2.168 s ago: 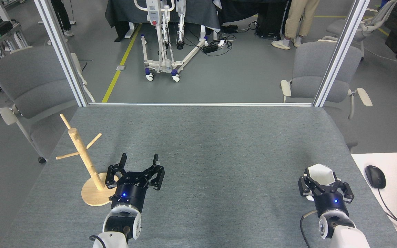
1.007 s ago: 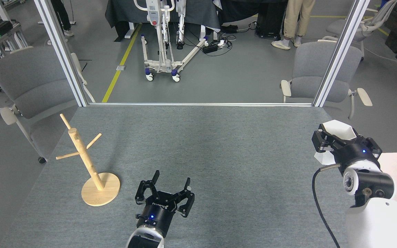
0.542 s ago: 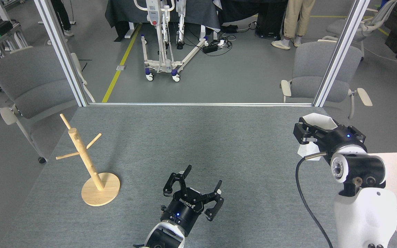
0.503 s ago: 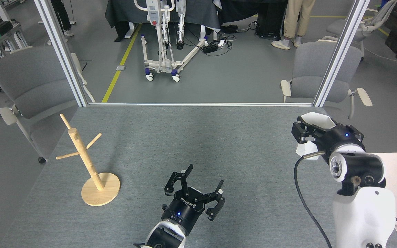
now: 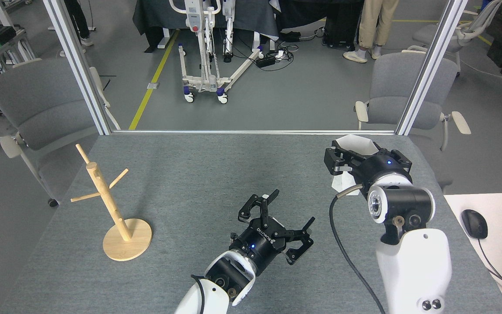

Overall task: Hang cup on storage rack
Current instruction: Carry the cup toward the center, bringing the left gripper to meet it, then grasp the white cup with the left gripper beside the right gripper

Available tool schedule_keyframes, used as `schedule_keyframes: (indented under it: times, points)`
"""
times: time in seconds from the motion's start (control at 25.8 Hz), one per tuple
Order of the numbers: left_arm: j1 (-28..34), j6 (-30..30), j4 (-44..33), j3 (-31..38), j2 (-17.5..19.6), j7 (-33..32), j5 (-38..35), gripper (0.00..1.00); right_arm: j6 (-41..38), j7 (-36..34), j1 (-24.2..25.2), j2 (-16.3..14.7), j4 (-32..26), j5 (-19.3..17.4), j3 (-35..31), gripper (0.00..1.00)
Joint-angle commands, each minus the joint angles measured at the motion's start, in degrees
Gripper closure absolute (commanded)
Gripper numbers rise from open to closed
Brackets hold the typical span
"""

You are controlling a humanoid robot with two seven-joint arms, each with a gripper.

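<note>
The right gripper [image 5: 350, 159] sits in the right part of the frame, raised above the grey felt-covered table [image 5: 216, 174], and its black fingers are clamped on the white faceted cup [image 5: 354, 145]; the cup's angular rim shows above the gripper body and a white wedge of its lower side shows below the left finger (the handle cannot be made out from this angle). The cup is clear of the table surface, held near the far right corner of the tabletop, just in front of the right aluminium frame post [image 5: 425, 69].

The left gripper [image 5: 282, 210] is in the lower middle of the frame, pointing up and to the right towards the cup; its two black fingers are spread wide apart and hold nothing; it touches no object, and a stretch of bare table separates it from the right gripper.

The wooden storage rack [image 5: 110, 204] stands at the left of the table, well apart from both grippers; its pole leans slightly in the view, its thin pegs stick out bare, and its round disc base lies flat on the felt.

A computer mouse [image 5: 474, 223] rests on a white desk [image 5: 495, 213] at the right edge.
</note>
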Motion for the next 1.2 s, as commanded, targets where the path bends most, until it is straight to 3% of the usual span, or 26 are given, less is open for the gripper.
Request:
schedule_keyframes:
  times: [0.0,0.31,0.7,0.89,1.16]
  points:
    - [-3.37,-4.76,1.57,-0.14,-0.37,-0.52,0.44,0.01,2.1,-0.22,0.51,1.5,0.02,2.1,2.33,1.0]
    - [-6.36,-8.36,7.2,-0.14,-0.37,-0.52,1.32,0.01,2.72,-0.22,1.21,2.55,0.37,2.28,4.35,1.0]
    - [-10.14,-20.4,7.55,0.39,-0.29,-1.84,8.53,0.01,2.63,-0.39,2.18,3.34,0.81,2.54,5.67,1.0]
    - [-13.13,-21.99,12.73,0.39,-0.64,-7.9,11.07,0.01,2.72,-0.39,2.7,4.13,0.9,2.63,6.99,1.0]
    - [-17.34,-22.95,19.76,0.3,-0.64,-8.34,17.84,0.01,2.63,-0.39,3.32,4.75,0.9,3.33,7.61,1.0]
